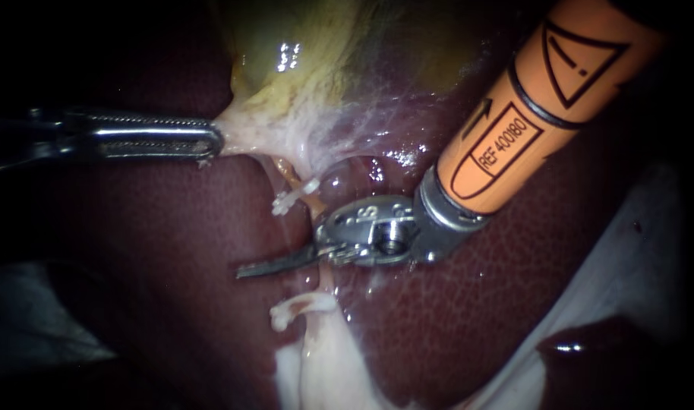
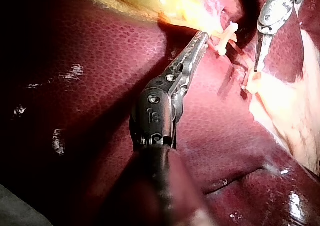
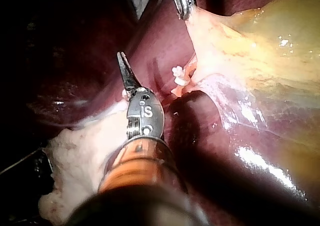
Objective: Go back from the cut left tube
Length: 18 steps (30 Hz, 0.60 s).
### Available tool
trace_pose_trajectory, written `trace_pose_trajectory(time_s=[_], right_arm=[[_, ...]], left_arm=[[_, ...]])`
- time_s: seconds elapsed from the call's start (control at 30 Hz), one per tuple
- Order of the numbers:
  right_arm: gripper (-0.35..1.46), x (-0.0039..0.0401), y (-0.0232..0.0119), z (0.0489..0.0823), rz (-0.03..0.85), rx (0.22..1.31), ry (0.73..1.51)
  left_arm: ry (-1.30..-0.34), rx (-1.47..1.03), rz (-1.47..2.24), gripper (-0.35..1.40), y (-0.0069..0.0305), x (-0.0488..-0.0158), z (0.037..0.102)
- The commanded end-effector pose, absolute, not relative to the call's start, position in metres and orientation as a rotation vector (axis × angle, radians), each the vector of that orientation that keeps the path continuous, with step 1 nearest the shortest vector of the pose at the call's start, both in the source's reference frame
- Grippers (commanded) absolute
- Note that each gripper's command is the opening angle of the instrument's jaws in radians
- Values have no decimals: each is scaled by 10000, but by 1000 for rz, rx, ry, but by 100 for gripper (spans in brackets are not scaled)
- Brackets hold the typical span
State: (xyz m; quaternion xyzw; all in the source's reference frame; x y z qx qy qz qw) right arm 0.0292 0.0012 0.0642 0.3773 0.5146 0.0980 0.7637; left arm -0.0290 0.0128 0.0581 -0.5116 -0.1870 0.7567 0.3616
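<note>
R instrument (image 1: pixel 275 264) comes in from upper right, blades lying together, nothing held. They sit across the gap in the cut tube (image 1: pixel 314 205). Upper stump w/ its clip (image 1: pixel 292 199) is just above the blades, lower stump (image 1: pixel 301 305) just below.

Tube's long axis runs up-down in the endoscope view. My blades lie crosswise to it, tip pointing left over the liver (image 1: pixel 157 250). So the tube is near the blades' root on both sides, and I judge the way out is straight back along my own shaft, toward upper right. That should keep the blades from raking either stump or the clip.

Room: bare liver under and beside the shaft, and I see nothing in that line. The tight bit is the first stretch, w/ stumps v. near the blades.

L instrument (image 1: pixel 208 142) comes in from the left, jaws clamped on pale tissue at the neck of the gallbladder (image 1: pixel 301 61), pulling it taut. It's well apart from my blades and farther from the cut than R. I'd leave it be while R backs off.
</note>
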Motion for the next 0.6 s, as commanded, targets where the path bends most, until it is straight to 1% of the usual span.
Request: trace_pose_trajectory(time_s=[0.03, 0.1, 0.13, 0.17, 0.2, 0.27, 0.3, 0.37, 0.53, 0.6], right_arm=[[-35, 292, 11, 643, 207, 829, 1121], [-35, 292, 10, 645, 208, 829, 1130], [-6, 292, 9, 646, 209, 832, 1141], [44, 293, 8, 647, 216, 830, 1161], [76, 294, 8, 648, 221, 830, 1176], [123, 298, 8, 650, 246, 806, 1197], [133, 300, 9, 651, 259, 793, 1205], [141, 303, 9, 652, 269, 781, 1207], [143, 290, 6, 648, 273, 773, 1207], [143, 274, 4, 642, 301, 737, 1207]], left_arm=[[-482, -1318, 1949, -35, 128, -290, 581], [-482, -1318, 1949, -35, 128, -290, 581], [-483, -1318, 1949, -35, 129, -290, 581], [-483, -1319, 1949, -35, 129, -290, 582], [-483, -1319, 1950, -35, 129, -289, 582], [-483, -1319, 1950, -35, 128, -289, 582], [-483, -1319, 1950, -35, 128, -289, 582], [-482, -1319, 1950, -35, 128, -289, 583], [-483, -1319, 1950, -35, 129, -288, 583], [-484, -1320, 1951, -35, 129, -287, 584]])
